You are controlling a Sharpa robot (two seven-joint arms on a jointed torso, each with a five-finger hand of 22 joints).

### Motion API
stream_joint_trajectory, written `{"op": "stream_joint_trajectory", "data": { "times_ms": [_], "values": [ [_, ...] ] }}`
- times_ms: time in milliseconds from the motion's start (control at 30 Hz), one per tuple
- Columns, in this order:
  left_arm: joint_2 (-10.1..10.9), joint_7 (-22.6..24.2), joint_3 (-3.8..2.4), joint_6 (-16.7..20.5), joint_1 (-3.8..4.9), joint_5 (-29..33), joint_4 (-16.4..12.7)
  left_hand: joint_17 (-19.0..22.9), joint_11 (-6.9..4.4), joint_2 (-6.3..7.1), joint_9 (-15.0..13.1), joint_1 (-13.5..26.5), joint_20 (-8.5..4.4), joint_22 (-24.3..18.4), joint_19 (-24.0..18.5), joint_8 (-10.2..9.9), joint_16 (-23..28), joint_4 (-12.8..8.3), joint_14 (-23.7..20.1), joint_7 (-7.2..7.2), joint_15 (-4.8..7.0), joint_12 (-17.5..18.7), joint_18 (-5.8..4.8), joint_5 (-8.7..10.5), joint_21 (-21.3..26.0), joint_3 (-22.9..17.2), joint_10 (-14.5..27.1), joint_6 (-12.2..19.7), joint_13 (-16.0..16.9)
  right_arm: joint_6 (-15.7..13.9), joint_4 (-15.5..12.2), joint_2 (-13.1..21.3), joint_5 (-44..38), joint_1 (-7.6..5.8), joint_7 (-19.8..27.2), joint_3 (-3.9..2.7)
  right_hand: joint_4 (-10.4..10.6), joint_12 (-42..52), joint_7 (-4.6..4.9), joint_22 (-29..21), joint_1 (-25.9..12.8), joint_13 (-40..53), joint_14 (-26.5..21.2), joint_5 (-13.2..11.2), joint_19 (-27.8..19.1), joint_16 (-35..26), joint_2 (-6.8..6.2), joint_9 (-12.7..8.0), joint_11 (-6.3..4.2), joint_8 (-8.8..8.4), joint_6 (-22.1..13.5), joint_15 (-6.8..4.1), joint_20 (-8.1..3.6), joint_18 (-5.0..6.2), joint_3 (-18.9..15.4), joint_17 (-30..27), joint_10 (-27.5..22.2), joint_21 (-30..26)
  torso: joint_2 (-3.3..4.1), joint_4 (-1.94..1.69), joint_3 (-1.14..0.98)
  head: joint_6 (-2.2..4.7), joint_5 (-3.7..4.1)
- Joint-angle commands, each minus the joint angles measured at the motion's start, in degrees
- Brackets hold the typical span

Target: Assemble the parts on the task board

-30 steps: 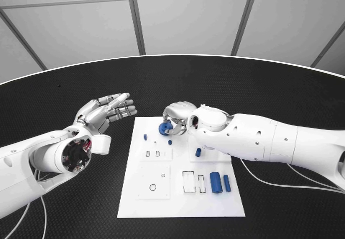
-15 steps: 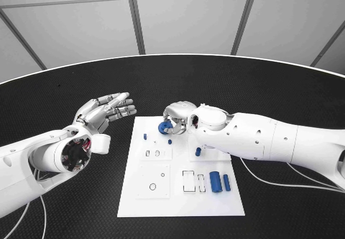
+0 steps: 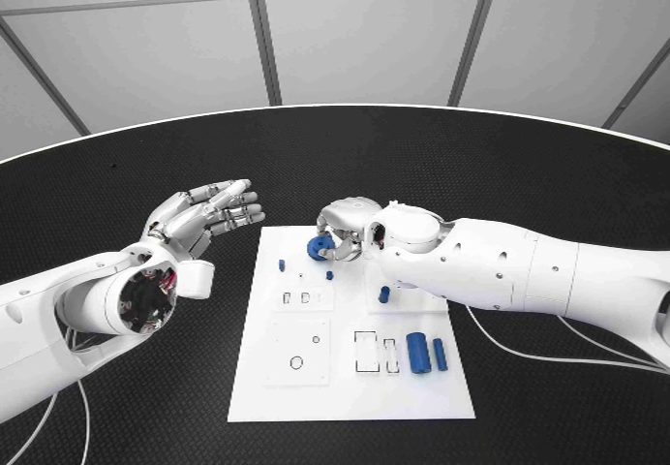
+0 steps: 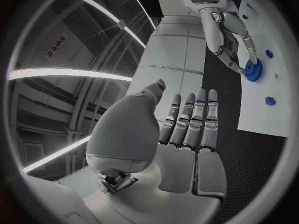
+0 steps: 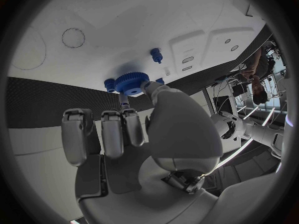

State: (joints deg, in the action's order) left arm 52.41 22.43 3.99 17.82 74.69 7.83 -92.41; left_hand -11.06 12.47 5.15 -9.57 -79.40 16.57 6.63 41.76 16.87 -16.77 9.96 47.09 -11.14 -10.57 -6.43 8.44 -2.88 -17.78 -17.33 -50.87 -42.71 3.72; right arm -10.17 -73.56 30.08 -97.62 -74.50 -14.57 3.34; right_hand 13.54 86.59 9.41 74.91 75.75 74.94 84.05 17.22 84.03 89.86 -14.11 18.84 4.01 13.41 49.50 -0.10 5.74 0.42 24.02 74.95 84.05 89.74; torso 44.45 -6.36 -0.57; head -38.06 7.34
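The white task board lies in the middle of the table. My right hand hangs over its far end and pinches a blue gear between thumb and fingertips. The gear sits low over the board, beside a small blue peg. The left wrist view shows that hand with the gear at the board's surface. My left hand is raised to the left of the board, fingers straight and apart, holding nothing; its palm is bare.
Small blue pegs stand on the board's far half. Two blue cylinders lie near its right edge, next to rectangular slots. An oval recess marks the near left. Black table surrounds the board.
The right hand with the gear has crept a touch toward the board's far edge. The left hand has stayed still.
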Motion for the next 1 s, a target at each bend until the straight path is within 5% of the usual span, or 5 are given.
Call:
{"op": "stream_joint_trajectory", "data": {
  "times_ms": [33,1000],
  "values": [
    [0.0,0.0,0.00,0.0,0.00,0.0,0.0,-0.1,0.18,-0.10,0.1,-0.3,0.04,-0.1,0.4,-0.2,0.2,0.0,-0.2,-4.31,0.10,0.1,1.02,-0.17,0.0,-0.3,0.0,0.0,0.0,-0.1,0.0,0.0,0.0,0.00,0.0,0.00,0.0,-0.1,-0.15,15.1,-0.5,12.0,6.0,-0.2,6.0,0.1,-0.14,0.1,0.41,0.16,0.3,0.30,0.28,-0.42,-0.4,15.1,3.1,0.3,0.02,-0.04,0.03,-0.06,0.03],
    [0.0,-0.3,0.00,-0.1,0.00,0.0,0.1,-0.1,0.19,-0.10,0.1,-0.3,0.04,-0.1,0.4,-0.3,0.3,-0.1,-0.2,-4.32,0.09,0.2,1.02,-0.17,0.0,-0.3,0.1,0.0,0.0,-1.5,-0.3,0.0,0.0,0.00,0.1,0.01,-0.9,0.2,-0.33,15.1,-0.1,12.3,6.0,-0.4,6.0,0.1,0.06,0.2,0.26,-0.28,1.3,0.10,0.20,-0.42,-0.2,15.1,3.3,0.3,-0.02,-0.04,0.02,-0.12,0.13]
  ]
}}
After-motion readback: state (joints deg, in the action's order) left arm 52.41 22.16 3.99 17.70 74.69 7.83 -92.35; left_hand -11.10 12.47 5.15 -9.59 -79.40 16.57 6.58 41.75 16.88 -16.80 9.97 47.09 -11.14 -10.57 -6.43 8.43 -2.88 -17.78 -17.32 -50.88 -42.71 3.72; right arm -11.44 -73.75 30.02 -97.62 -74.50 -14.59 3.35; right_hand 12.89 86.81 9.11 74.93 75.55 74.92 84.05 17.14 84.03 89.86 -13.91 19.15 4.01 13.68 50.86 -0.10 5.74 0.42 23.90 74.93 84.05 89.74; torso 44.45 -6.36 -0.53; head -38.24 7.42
